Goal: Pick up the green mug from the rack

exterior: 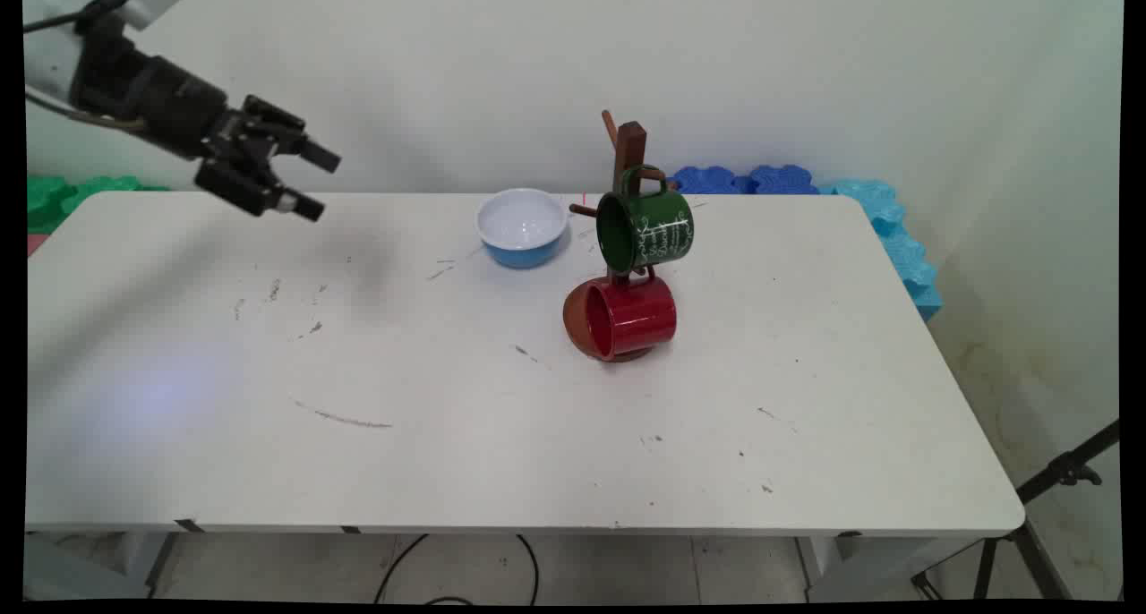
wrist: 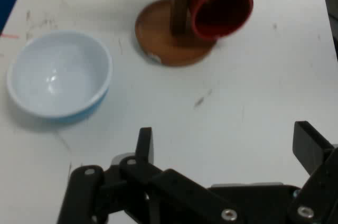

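Observation:
My black gripper [exterior: 315, 183] hangs open and empty above the table's far left, well apart from everything. In the hand view its fingertips [wrist: 144, 142] stand wide, with bare table between them. A wooden mug stand [exterior: 630, 144] rises near the table's middle back on a round base [wrist: 158, 39]. A green mug [exterior: 646, 227] hangs on an upper peg, and a red mug [exterior: 624, 317] hangs lower, its mouth facing left; the red mug [wrist: 221, 6] also shows in the hand view. A blue bowl [exterior: 523, 226], white inside, sits left of the stand, the nearest thing to the gripper; the bowl [wrist: 59, 76] is empty.
The white table [exterior: 501, 435] carries scuff marks. Green foam blocks [exterior: 63, 198] lie behind its far left corner, and blue foam blocks [exterior: 806, 184] run behind its far right. A black tripod [exterior: 1056, 484] stands off the right front corner. Cables lie on the floor under the front edge.

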